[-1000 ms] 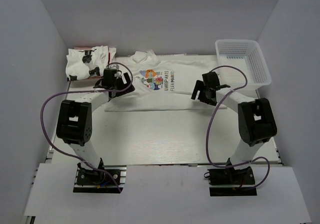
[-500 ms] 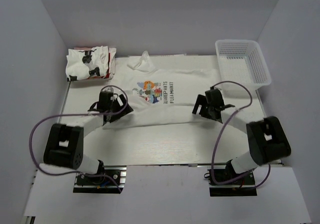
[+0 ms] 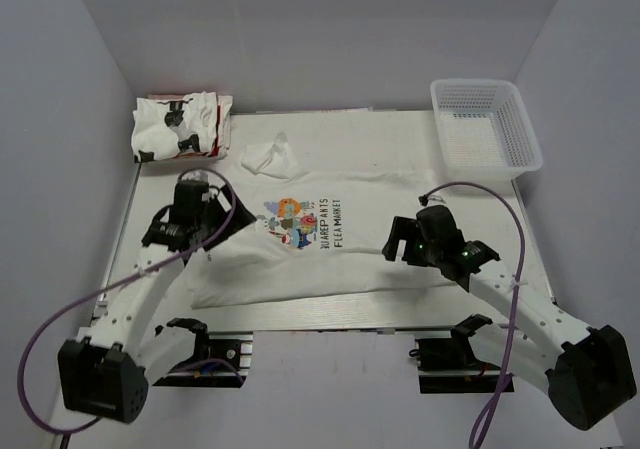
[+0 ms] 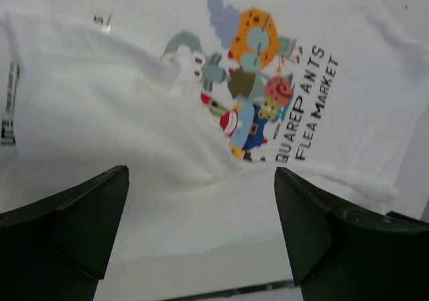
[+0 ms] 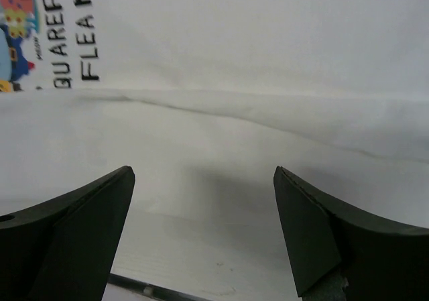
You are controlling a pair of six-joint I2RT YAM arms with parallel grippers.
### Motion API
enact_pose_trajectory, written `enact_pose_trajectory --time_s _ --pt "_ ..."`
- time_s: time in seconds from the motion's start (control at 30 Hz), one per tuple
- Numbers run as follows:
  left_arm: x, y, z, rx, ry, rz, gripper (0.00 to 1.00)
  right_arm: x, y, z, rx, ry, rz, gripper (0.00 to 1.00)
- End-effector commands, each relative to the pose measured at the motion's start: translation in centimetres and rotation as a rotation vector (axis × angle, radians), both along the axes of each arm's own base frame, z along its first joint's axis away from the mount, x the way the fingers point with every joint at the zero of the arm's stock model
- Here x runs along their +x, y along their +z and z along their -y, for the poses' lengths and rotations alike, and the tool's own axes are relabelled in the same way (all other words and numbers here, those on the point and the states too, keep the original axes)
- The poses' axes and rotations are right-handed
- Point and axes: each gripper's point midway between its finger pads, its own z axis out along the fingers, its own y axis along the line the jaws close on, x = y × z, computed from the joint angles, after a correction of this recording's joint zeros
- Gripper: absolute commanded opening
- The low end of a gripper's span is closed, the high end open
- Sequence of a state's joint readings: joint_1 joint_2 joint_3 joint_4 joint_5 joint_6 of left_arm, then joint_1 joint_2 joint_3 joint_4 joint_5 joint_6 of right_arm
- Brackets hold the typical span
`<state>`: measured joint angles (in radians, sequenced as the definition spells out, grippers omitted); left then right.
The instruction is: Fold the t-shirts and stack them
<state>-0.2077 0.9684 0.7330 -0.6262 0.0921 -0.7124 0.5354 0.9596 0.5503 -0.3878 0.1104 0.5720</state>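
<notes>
A white t-shirt (image 3: 350,259) with a colourful cartoon print (image 3: 290,219) and dark lettering lies spread flat near the table's front edge. Its bunched upper part (image 3: 268,157) lies further back. My left gripper (image 3: 212,227) is open over the shirt's left side. In the left wrist view its jaws (image 4: 201,172) stand wide apart above a fabric fold, with the print (image 4: 255,93) ahead of them. My right gripper (image 3: 402,241) is open over the shirt's right part. In the right wrist view (image 5: 203,171) it holds nothing. A folded pile of printed shirts (image 3: 180,127) sits at the back left.
A white plastic mesh basket (image 3: 520,134) stands at the back right corner. White walls close in the table on three sides. The table's front rail (image 5: 134,286) shows just below the right gripper, and purple cables loop from both arms.
Both arms drew back toward the near edge and the cartoon shirt slid with them, spreading out flatter. Its bunched upper part trailed behind. Both grippers now stand open over it.
</notes>
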Motion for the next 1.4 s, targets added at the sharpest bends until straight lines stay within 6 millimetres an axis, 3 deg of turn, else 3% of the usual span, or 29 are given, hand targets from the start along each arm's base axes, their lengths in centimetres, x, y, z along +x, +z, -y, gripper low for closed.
enact_pose_trajectory --time_s 0.0,0.1,0.13,0.2,0.23,0.37,0.67,0.77,0.87,0.9,1.03,1.17,1.27,1.37 --pt "3.1 -0.8 -1.2 0.13 0.014 -0.059 0.99 3.4 4.0 -0.5 -0.002 -0.003 0.159 0.9" --pt "6.2 -2.8 -1.7 0.205 0.032 -0.158 0.98 4.9 4.2 0.2 -0.062 -0.049 0.175 0.9" --pt "7.2 -2.5 -1.5 0.212 0.025 -0.161 0.95 5.1 3.7 0.6 -0.093 -0.064 0.158 0.9" --pt "7.9 -4.5 -1.5 0.235 0.024 -0.229 0.91 5.5 3.6 0.9 -0.131 -0.076 0.137 0.9" --pt "8.5 -4.6 -1.6 0.244 0.03 -0.23 0.9 5.6 3.6 1.0 -0.143 -0.081 0.133 0.9" --pt "9.4 -6.2 -3.0 0.33 0.069 -0.245 0.76 5.8 1.7 2.0 -0.208 -0.122 0.083 0.9" --pt "10.3 -9.1 -2.1 0.333 0.027 -0.315 0.68 5.6 0.9 2.2 -0.214 -0.136 0.061 0.9" --pt "10.6 -9.0 -2.0 0.331 0.029 -0.305 0.65 5.4 0.6 2.3 -0.217 -0.137 0.054 0.9" --pt "11.0 -8.8 -1.4 0.306 0.015 -0.301 0.47 5.4 0.5 2.3 -0.219 -0.138 0.049 0.9" --pt "11.0 -8.4 -1.2 0.298 0.002 -0.292 0.33 5.4 0.5 2.3 -0.218 -0.139 0.048 0.9" --pt "11.3 -6.3 -1.0 0.276 0.002 -0.234 0.0 5.3 0.3 2.4 -0.216 -0.141 0.047 0.9" --pt "11.3 -4.9 0.2 0.235 -0.041 -0.181 0.0 5.4 0.1 2.3 -0.216 -0.136 0.043 0.9" --pt "12.4 -3.5 2.2 0.206 -0.132 -0.092 0.0 5.4 0.1 2.1 -0.209 -0.133 0.045 0.9" --pt "13.7 -3.4 3.5 0.222 -0.206 -0.054 0.0 5.6 0.4 2.2 -0.205 -0.144 0.062 0.9"
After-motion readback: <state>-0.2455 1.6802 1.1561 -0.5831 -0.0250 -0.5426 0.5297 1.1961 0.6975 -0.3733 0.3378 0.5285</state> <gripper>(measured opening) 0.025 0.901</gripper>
